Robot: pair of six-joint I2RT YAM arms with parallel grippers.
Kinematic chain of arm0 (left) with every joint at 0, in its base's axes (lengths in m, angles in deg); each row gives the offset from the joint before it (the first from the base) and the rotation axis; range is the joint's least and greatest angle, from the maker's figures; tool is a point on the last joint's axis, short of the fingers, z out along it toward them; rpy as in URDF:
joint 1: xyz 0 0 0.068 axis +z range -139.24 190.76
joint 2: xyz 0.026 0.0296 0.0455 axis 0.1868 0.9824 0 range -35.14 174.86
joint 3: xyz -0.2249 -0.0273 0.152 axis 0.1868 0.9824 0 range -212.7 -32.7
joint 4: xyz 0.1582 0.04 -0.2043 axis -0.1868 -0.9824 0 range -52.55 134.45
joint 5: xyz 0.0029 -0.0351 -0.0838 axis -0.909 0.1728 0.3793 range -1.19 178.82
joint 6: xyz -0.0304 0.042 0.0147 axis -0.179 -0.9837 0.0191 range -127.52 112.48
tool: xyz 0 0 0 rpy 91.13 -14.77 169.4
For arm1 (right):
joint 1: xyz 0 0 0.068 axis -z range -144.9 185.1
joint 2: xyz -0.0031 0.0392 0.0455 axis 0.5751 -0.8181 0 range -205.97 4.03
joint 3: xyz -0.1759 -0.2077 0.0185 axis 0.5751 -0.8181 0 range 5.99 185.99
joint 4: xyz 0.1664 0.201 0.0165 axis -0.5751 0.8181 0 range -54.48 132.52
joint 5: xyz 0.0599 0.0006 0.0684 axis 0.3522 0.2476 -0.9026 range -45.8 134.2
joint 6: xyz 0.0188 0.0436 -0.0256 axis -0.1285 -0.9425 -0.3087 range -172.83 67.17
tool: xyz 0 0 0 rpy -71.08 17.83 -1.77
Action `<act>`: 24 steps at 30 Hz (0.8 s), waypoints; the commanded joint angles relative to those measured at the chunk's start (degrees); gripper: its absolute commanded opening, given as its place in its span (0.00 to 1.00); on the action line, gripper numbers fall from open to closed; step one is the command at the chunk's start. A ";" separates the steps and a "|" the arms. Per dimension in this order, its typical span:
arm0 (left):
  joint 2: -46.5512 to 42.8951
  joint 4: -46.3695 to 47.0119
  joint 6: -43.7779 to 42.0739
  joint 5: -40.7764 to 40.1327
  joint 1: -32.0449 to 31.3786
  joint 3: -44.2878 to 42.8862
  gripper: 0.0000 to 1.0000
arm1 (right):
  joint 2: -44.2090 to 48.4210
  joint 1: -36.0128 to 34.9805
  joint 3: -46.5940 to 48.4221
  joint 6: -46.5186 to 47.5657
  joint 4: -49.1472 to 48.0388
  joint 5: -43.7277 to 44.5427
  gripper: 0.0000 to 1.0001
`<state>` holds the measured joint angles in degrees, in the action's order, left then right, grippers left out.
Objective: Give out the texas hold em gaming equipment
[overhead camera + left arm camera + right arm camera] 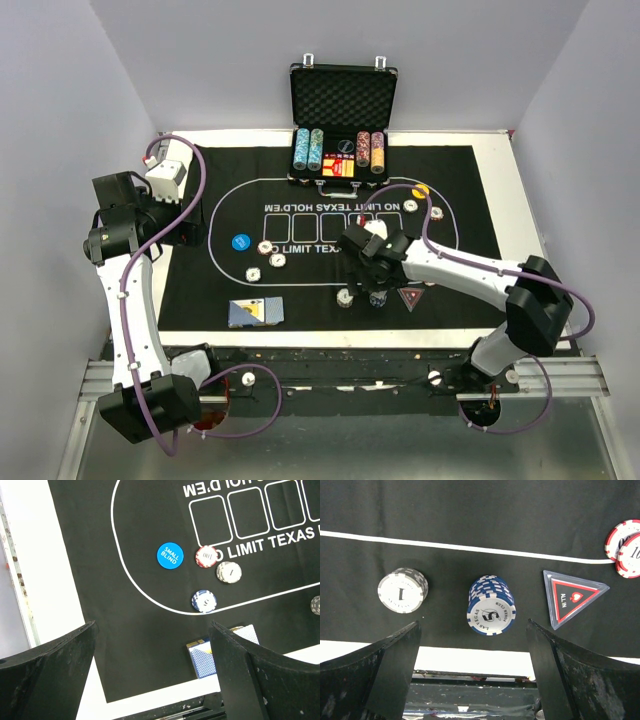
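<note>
My right claw (472,623) sat wide open around the blue chip stack (491,605), white stack (402,591) and red triangle (572,597) either side, more left in the case (343,100) up top.

At the back of the table a black case (343,100) stands open, its lid upright and lined with dimpled grey foam, two silver latches on the top edge. In its tray lie rows of chips: two bluish rows (308,150) on the left, two reddish-brown rows (370,152) on the right, and a small red and yellow packet (340,169) between them. In front lies a black mat (470,200) printed with a white oval, card outlines and "NO LIMIT TEXAS HOLD'EM". It rests on a white board (505,200), with plain grey walls (60,80) around
</note>
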<state>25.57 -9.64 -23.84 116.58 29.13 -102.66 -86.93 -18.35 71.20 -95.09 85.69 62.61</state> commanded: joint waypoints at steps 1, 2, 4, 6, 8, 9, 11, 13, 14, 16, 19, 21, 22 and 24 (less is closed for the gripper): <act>-0.33 -1.02 -0.65 1.15 0.26 0.17 0.99 | 2.19 1.24 -2.10 -1.42 -1.74 1.98 0.93; -0.33 -0.94 -0.73 1.23 0.35 0.08 0.99 | 2.01 1.42 -2.28 -1.33 -2.27 1.89 0.93; -0.50 -1.02 -0.73 1.06 0.26 0.08 0.99 | 1.23 1.77 -2.72 -0.98 -3.23 1.63 0.93; -0.50 -1.20 -0.73 1.15 0.26 -0.18 0.99 | 0.52 2.47 -3.33 -0.54 -4.37 1.19 0.92; -0.59 -1.37 -0.82 0.97 0.35 -0.36 0.99 | -0.18 2.83 -3.95 -0.19 -5.43 0.66 0.91; -0.59 -1.37 -1.00 0.97 0.35 -0.45 0.99 | -0.53 3.09 -4.21 -0.10 -5.96 0.40 0.90; -0.68 -1.55 -1.17 0.80 0.35 -0.54 0.99 | -0.71 3.18 -4.56 0.16 -6.75 -0.04 0.87; -0.68 -1.55 -1.17 0.62 0.35 -0.54 0.99 | -0.89 3.35 -4.92 0.16 -7.37 -0.48 0.84; -0.59 -1.46 -1.17 0.53 0.26 -0.45 0.99 | -1.06 3.61 -5.09 0.25 -7.80 -0.66 0.81; -0.59 -1.46 -1.17 0.53 0.26 -0.53 0.99 | -1.41 3.88 -5.44 0.51 -8.33 -1.01 0.79; -0.42 -1.46 -1.35 0.53 0.35 -0.62 0.99 | -2.03 4.23 -6.15 0.60 -9.12 -1.54 0.76; -0.42 -1.64 -1.35 0.44 0.35 -0.89 0.99 | -2.21 4.32 -6.76 0.69 -9.65 -2.06 0.74; -0.41 -1.55 -1.35 0.44 0.35 -0.97 0.99 | -2.29 4.41 -7.11 0.69 -9.74 -2.24 0.73; -0.41 -1.55 -1.35 0.36 0.35 -1.06 0.99 | -2.47 4.58 -7.55 0.69 -10.09 -2.33 0.72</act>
<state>25.55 -10.14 -24.41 116.56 29.13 -102.66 -88.44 -14.26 64.91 -94.50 77.35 61.37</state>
